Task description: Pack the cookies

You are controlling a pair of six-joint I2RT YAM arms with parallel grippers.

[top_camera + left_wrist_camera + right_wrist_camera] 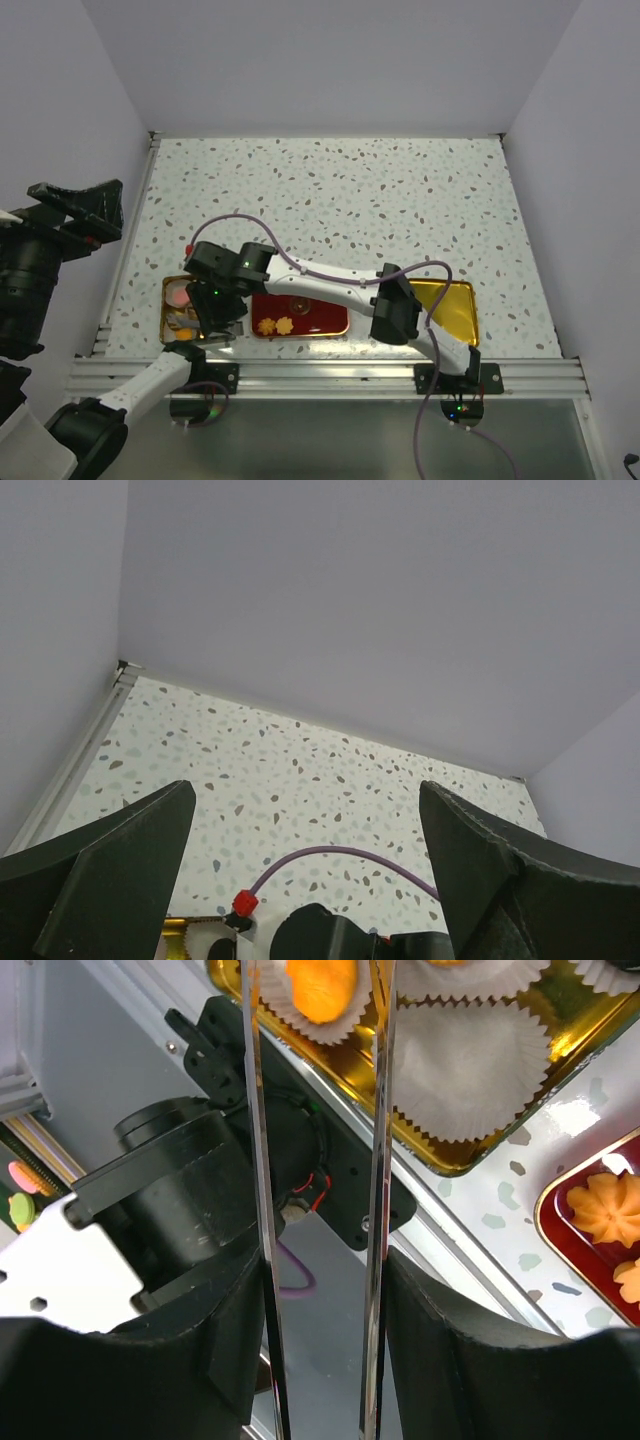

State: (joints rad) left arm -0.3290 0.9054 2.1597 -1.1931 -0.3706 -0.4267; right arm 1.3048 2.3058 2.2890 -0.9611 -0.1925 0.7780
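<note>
Along the near edge of the speckled bench [330, 190], cookies of three kinds on view: two orange-brown flower-shaped cookies [268, 325], ridged petals, lying side by side; two round orange cookies [322, 985], smooth and domed; one pink disc [178, 296]. Containers: red tray [320, 318], at the middle of the near edge, holds the flower-shaped pair at its left end. Gold tray [470, 1160], at the near-left corner and just left of the red tray, carries pleated white paper cups; two cups hold the round orange cookies, the neighbouring paper cup [470, 1070] shows only its white floor; the pink disc sits at this tray's far-left end. Second gold tray [455, 310], toward the near-right corner, partly under the right arm. Right gripper [312, 1020]: over the gold tray, thin shiny fingers [380, 1160] parallel and narrowly apart, one orange cookie seen between them and clear of both, nothing clamped. Left gripper [305, 810]: tilted up toward the back wall, dark fingers spread wide, holding nothing.
</note>
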